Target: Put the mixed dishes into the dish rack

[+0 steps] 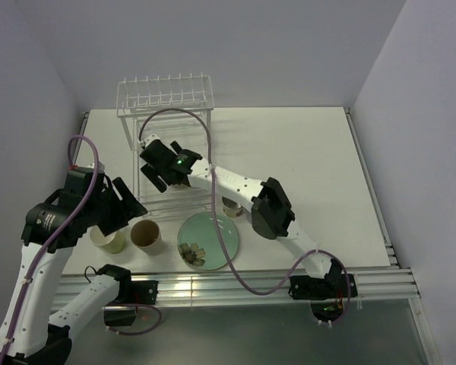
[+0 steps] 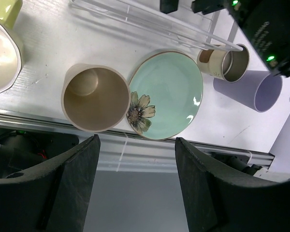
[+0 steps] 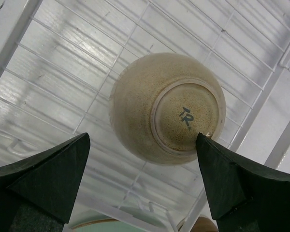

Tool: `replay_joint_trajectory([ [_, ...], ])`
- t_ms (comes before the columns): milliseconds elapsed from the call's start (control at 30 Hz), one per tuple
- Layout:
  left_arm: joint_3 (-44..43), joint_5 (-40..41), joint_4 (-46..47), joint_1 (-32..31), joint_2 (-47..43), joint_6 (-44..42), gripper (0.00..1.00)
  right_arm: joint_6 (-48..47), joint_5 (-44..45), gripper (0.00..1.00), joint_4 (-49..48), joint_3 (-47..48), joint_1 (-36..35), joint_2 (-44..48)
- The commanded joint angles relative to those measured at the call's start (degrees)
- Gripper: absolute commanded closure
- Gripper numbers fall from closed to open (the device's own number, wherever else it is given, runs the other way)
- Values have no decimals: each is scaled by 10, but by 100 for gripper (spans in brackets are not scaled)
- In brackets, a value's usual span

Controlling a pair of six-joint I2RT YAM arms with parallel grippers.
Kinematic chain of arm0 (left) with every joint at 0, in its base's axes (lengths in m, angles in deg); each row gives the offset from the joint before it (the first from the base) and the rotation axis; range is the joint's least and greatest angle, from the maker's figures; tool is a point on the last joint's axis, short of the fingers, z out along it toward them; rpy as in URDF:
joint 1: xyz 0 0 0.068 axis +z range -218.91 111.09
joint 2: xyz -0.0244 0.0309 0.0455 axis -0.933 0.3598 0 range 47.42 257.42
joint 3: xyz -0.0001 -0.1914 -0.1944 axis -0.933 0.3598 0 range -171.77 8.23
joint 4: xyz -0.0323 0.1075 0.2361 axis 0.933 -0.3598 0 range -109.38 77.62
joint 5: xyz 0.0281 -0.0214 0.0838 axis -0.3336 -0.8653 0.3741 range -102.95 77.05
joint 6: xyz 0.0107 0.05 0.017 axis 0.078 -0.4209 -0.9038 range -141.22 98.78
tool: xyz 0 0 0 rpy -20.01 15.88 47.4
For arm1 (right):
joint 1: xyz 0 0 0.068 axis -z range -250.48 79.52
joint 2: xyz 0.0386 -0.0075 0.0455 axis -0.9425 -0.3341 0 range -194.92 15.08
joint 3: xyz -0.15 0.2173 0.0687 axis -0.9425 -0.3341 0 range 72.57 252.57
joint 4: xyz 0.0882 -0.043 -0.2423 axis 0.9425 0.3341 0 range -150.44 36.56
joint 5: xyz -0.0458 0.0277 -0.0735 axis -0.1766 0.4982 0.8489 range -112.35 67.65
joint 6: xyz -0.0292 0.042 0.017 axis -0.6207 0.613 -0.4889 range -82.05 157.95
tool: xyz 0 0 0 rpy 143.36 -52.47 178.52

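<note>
The white wire dish rack [image 1: 166, 97] stands at the back left, and its tray [image 3: 53, 63] runs toward me. A cream bowl [image 3: 164, 106] lies upside down in the tray. My right gripper [image 3: 143, 145] hangs open just above it, its right fingertip close to the bowl's foot ring. My left gripper [image 2: 137, 145] is open with nothing between its fingers, hovering [image 1: 126, 204] above the yellow-green mug [image 1: 109, 240] and the tan cup [image 2: 94, 99]. The mint-green flower plate [image 2: 169, 92] lies beside the tan cup. The small metal cup [image 2: 230, 63] and the lavender cup [image 2: 263, 89] stand beyond the plate.
An aluminium rail [image 1: 251, 277] runs along the table's near edge. The right arm [image 1: 270, 209] stretches across the table over the small cups, trailing a purple cable [image 1: 210, 144]. Grey walls close in the back and both sides.
</note>
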Motion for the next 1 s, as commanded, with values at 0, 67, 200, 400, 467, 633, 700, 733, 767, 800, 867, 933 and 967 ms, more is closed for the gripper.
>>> replay_joint_trajectory([
  [0, -9, 1, -11, 2, -3, 13, 31, 32, -35, 2, 19, -11, 6, 75],
  [67, -6, 2, -11, 2, -2, 15, 31, 32, -33, 3, 16, -43, 10, 92],
  [200, -5, 4, -9, 2, 2, 17, 30, 22, -47, 3, -17, -89, 11, 121],
  [400, -6, 6, -9, 2, 7, 16, 30, 14, -50, 4, -12, -52, 15, 119],
  [467, -6, 6, -9, 2, 6, 17, 30, 24, -58, 8, -8, -56, 19, 124],
  [633, -6, 9, -9, 2, 7, 17, 30, 45, -68, 72, -6, -94, 23, 131],
  [700, -6, 9, -8, 2, 10, 16, 30, 50, -69, 94, -5, -96, 25, 126],
  [733, -7, 9, -8, 2, 11, 16, 30, 52, -76, 99, 1, -89, 28, 117],
  [767, -8, 9, -8, 2, 13, 14, 30, 54, -77, 100, 4, -83, 29, 112],
  [800, -9, 10, -9, 2, 15, 14, 30, 54, -76, 100, 6, -80, 31, 109],
  [867, -14, 13, -8, 2, 17, 14, 30, 54, -77, 100, 7, -76, 34, 101],
  [933, -16, 13, -8, 2, 19, 13, 30, 55, -77, 100, 6, -79, 36, 97],
  [967, -16, 13, -9, 2, 19, 11, 30, 56, -79, 100, 5, -81, 36, 96],
])
